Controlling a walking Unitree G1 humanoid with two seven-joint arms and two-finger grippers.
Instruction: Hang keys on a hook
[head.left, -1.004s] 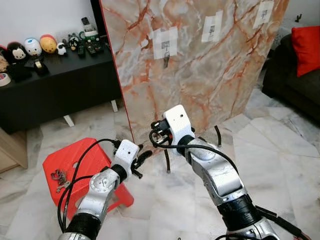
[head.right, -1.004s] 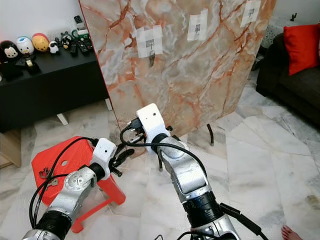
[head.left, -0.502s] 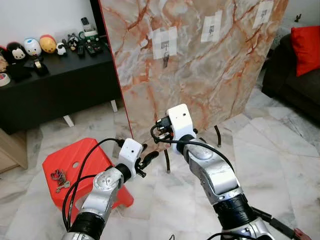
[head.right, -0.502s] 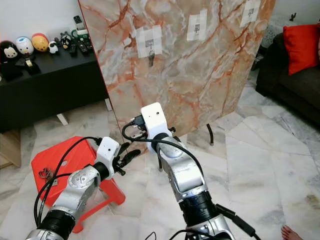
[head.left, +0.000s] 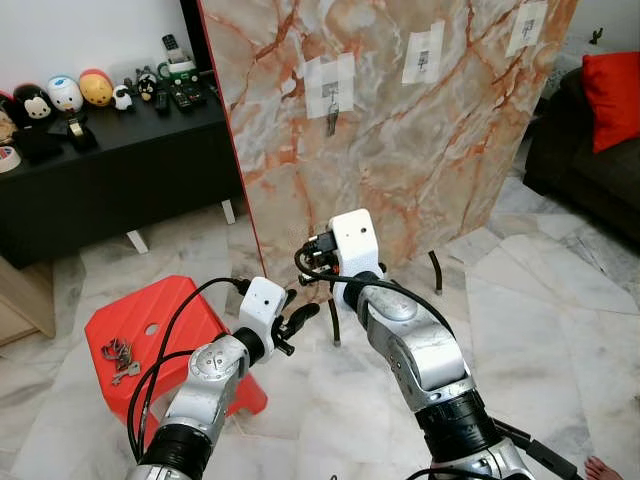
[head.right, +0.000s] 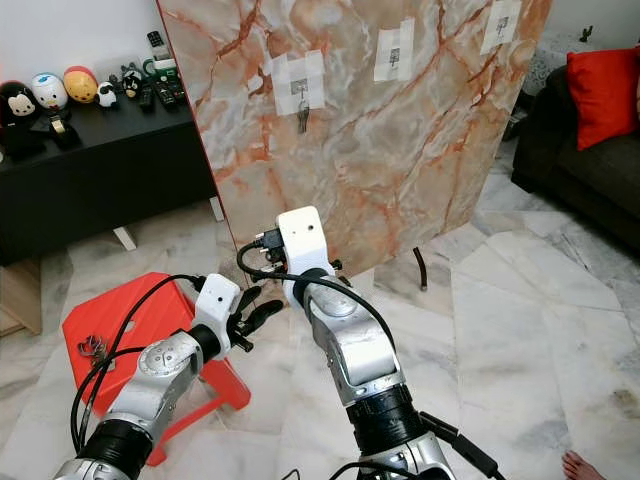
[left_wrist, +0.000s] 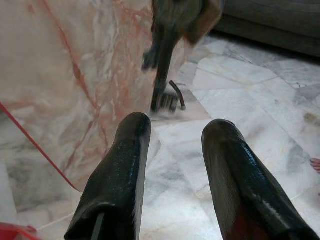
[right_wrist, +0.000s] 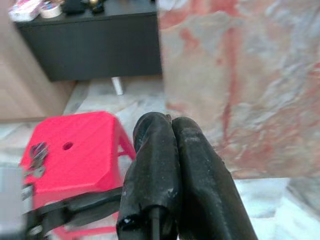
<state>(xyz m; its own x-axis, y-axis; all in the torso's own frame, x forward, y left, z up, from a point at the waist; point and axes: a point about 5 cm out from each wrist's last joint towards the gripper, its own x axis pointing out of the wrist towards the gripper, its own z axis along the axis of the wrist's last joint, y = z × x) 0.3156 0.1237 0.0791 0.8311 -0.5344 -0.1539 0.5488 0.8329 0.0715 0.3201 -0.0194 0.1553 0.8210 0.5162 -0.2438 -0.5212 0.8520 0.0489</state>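
Observation:
A bunch of keys (head.left: 118, 358) lies at the left edge of a red plastic stool (head.left: 170, 320), also seen as keys (right_wrist: 36, 152) in the right wrist view. My left gripper (left_wrist: 177, 125) is open and empty, held just right of the stool and pointing at the marble board (head.left: 400, 150). My right gripper (right_wrist: 167, 122) is shut with nothing between its fingers; its white wrist (head.left: 345, 240) hovers in front of the board's lower part. The board carries three taped hooks (head.left: 424, 50); the left hook (head.left: 331, 88) has a key hanging from it.
A black cabinet (head.left: 120, 170) with toys and remotes stands at the left. A dark sofa (head.left: 590, 170) with a red cushion (head.left: 612, 85) is at the right. The board's black feet (head.left: 436, 270) rest on the marble floor. A person's foot (head.right: 578, 465) shows at the lower right.
My left gripper has barely moved, still just right of the stool. The right wrist has turned slightly in front of the board. The keys have not moved.

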